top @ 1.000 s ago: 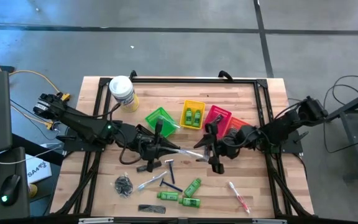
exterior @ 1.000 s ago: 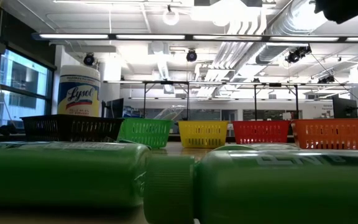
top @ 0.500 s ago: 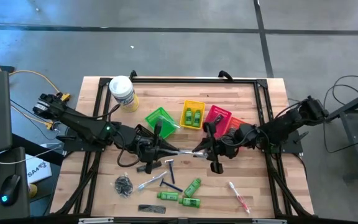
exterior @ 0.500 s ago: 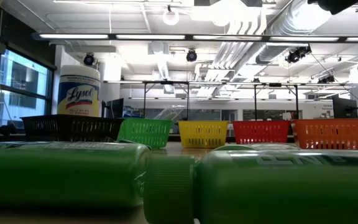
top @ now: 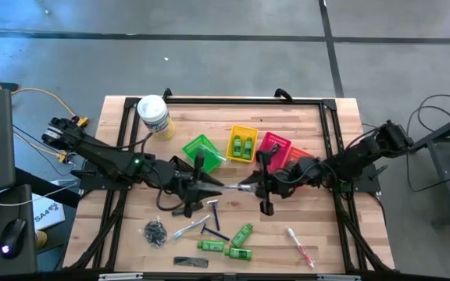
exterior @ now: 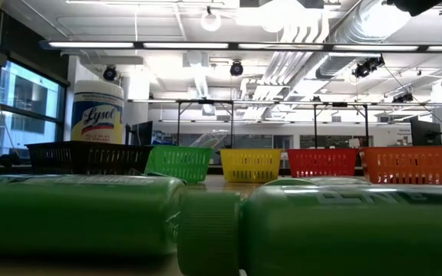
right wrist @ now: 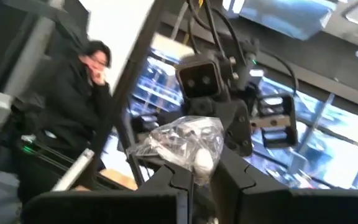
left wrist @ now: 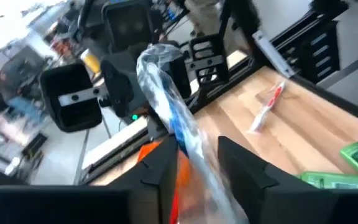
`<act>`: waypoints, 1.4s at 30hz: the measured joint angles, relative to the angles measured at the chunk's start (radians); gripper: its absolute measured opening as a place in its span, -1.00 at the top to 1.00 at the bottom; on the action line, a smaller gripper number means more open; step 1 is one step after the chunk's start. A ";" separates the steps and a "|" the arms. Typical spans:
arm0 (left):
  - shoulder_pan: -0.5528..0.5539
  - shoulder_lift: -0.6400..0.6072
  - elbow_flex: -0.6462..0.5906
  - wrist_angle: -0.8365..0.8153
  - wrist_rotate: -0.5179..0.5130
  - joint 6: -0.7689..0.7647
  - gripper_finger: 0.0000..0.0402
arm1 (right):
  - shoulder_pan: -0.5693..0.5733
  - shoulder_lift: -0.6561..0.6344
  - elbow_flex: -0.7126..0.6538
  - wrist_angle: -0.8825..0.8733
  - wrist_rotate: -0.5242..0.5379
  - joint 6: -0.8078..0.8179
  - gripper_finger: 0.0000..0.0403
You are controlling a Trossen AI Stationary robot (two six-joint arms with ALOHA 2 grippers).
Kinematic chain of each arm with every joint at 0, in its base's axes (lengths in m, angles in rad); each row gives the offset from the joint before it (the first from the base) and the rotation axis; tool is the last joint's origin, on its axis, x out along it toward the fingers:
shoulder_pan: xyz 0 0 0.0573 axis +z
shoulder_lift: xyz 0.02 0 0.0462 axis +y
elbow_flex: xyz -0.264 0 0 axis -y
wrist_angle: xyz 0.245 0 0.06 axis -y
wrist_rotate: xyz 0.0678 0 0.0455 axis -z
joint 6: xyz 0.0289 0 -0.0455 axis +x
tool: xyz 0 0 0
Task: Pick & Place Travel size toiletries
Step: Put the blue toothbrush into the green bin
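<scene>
Left hand (top: 212, 185): at the middle of the frame in the high view, pointing toward the right hand. In the left wrist view its fingers (left wrist: 244, 171) stand apart on either side of the wrapped toothbrush (left wrist: 173, 124), a gap visible on one side; whether they press it cannot be told.
Right hand (top: 250, 187): just right of centre in the high view, facing the left hand. In the right wrist view its fingers (right wrist: 166, 180) are closed together on the crinkled clear wrapper end of the toothbrush.
Wrapped toothbrush: held above the table (top: 326, 234) between the two hands, spanning the short gap between them at centre frame.
Other toiletries on the table: a razor (top: 216, 209) below centre; green bottles (top: 242, 233) at lower centre; a second wrapped toothbrush (top: 191, 228) lower left of centre; a dark mesh bundle (top: 156, 232) at lower left; a black comb (top: 191, 261) at the lower edge; a red-handled toothbrush (top: 300, 245) at lower right.
Baskets: a green basket (top: 201, 150), a yellow basket (top: 243, 144) holding two green bottles, and a red basket (top: 275, 147) in a row above centre.
Tub: a white-lidded tub (top: 152, 112) at upper left of the table.
Low view: green bottles (exterior: 75, 215) fill the foreground; baskets line up behind.
Room: a person (right wrist: 79, 106) in dark clothing at left in the right wrist view.
</scene>
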 joint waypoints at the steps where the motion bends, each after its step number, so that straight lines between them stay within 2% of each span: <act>1: 0.000 0.001 0.000 -0.003 -0.014 -0.003 0.38 | 0.000 0.001 0.000 -0.005 0.009 0.000 0.88; 8: 0.002 0.000 0.000 -0.013 -0.124 -0.069 0.03 | 0.004 -0.019 -0.002 -0.112 0.065 -0.001 0.89; 12: 0.001 -0.001 0.000 -0.026 -0.149 -0.090 -0.12 | 0.005 -0.022 -0.001 -0.115 0.076 -0.002 0.89; 16: 0.001 -0.001 0.037 -0.124 -0.153 -0.149 -0.21 | 0.005 -0.022 0.050 -0.228 0.117 -0.004 0.89; 20: 0.001 0.011 0.089 -0.202 -0.154 -0.196 -0.25 | 0.005 -0.019 0.139 -0.416 0.194 -0.006 0.89; 24: 0.001 0.011 0.120 -0.285 -0.153 -0.251 -0.25 | 0.006 -0.018 0.192 -0.493 0.272 -0.025 0.89; 31: 0.038 0.034 0.119 -0.296 -0.150 -0.265 -0.25 | 0.013 -0.018 0.238 -0.551 0.255 -0.028 0.89; 35: 0.071 0.071 0.127 -0.287 -0.095 -0.258 -0.25 | 0.011 -0.017 0.238 -0.555 0.255 -0.028 0.89; 42: 0.079 0.104 0.175 -0.320 -0.074 -0.217 -0.25 | 0.011 -0.017 0.238 -0.609 0.265 -0.008 0.88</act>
